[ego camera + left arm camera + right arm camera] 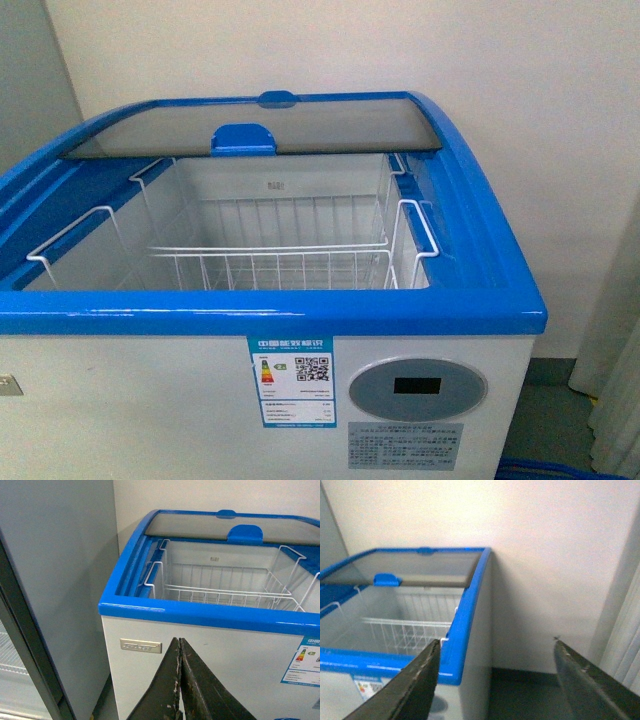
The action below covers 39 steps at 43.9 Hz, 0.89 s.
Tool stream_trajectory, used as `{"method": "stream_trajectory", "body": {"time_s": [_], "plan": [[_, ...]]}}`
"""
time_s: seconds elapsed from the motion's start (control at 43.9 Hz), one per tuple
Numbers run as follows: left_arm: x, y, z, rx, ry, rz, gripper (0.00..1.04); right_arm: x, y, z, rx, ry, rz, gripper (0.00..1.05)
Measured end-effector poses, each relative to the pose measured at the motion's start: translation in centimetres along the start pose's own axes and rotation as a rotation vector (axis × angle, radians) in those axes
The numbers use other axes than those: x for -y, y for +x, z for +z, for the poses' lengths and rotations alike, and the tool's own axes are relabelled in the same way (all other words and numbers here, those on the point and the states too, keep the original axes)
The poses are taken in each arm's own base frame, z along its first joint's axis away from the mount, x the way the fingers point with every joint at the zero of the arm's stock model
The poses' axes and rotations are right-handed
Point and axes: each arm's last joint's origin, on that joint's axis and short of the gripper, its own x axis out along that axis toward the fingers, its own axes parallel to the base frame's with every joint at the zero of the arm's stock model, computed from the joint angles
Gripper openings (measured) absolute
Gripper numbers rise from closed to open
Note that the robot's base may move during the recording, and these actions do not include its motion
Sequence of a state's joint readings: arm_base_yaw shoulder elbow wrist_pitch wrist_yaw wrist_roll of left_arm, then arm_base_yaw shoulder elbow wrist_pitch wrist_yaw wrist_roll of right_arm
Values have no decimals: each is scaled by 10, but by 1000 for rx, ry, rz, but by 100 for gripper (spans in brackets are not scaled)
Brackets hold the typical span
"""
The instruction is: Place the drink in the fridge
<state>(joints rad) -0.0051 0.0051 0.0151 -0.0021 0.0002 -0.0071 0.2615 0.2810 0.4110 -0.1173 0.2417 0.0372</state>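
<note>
The fridge [300, 312] fills the front view: a white chest with a blue rim and an oval grey display panel [417, 388]. Its glass lid [250, 130] is slid to the back, so white wire baskets [260, 255] show inside, and they hold nothing. The drink is out of view in every frame. My left gripper [179, 642] is shut with nothing in it, in front of the fridge's [210, 620] white front wall. My right gripper [497, 642] is open and holds nothing, beside the fridge's [462, 630] right end. Neither arm shows in the front view.
A grey cabinet [55, 580] with a dark door edge stands close to the fridge's left side. A cream wall [500, 60] runs behind. A pale curtain [625, 630] hangs to the right of the fridge, over dark floor [520, 695].
</note>
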Motion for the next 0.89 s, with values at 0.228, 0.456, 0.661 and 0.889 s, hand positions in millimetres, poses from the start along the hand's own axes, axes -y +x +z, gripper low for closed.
{"method": "stream_trajectory", "body": {"time_s": [0.228,0.456,0.661,0.889], "plan": [[0,0,0,0,0,0,3,11,3,-46,-39,-33,20,28],[0,0,0,1,0,0,3,21,1,-66,-21,-37,-17,3],[0,0,0,0,0,0,3,22,1,-81,-22,-37,-19,3],[0,0,0,1,0,0,3,22,1,-88,-20,-37,-19,3]]}}
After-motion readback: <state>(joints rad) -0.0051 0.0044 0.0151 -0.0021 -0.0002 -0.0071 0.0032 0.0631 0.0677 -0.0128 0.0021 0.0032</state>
